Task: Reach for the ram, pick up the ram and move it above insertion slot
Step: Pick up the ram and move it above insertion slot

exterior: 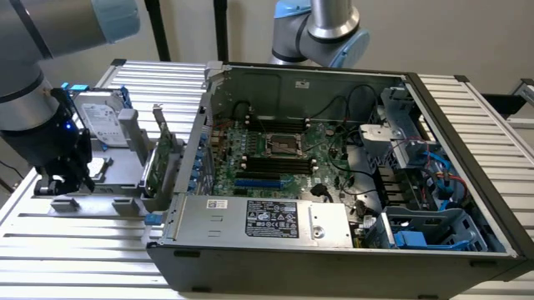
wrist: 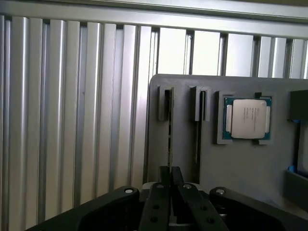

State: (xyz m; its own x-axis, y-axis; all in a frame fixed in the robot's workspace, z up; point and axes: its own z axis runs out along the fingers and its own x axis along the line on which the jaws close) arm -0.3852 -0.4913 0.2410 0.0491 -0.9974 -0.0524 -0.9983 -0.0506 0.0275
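The ram (wrist: 169, 137) stands on edge in my gripper, above its slot in the grey holder plate (wrist: 240, 168), seen as a thin dark line between two grey clips. My gripper (wrist: 170, 169) holds it from above, the two black fingers (wrist: 159, 202) pressed together on the stick's edge. In the exterior view the gripper (exterior: 60, 184) hangs low over the holder (exterior: 109, 181) at that view's left, beside the open computer case. The black memory slots (exterior: 276, 164) lie on the motherboard inside the case, well to the exterior view's right of the gripper.
The neighbouring slot is empty, and a processor chip (wrist: 248, 118) lies beside it. A hard drive with blue rails (exterior: 100, 122) and an upright green card (exterior: 162, 156) stand between the gripper and the case wall (exterior: 200, 137). Ribbed aluminium table (wrist: 72, 120) surrounds the holder.
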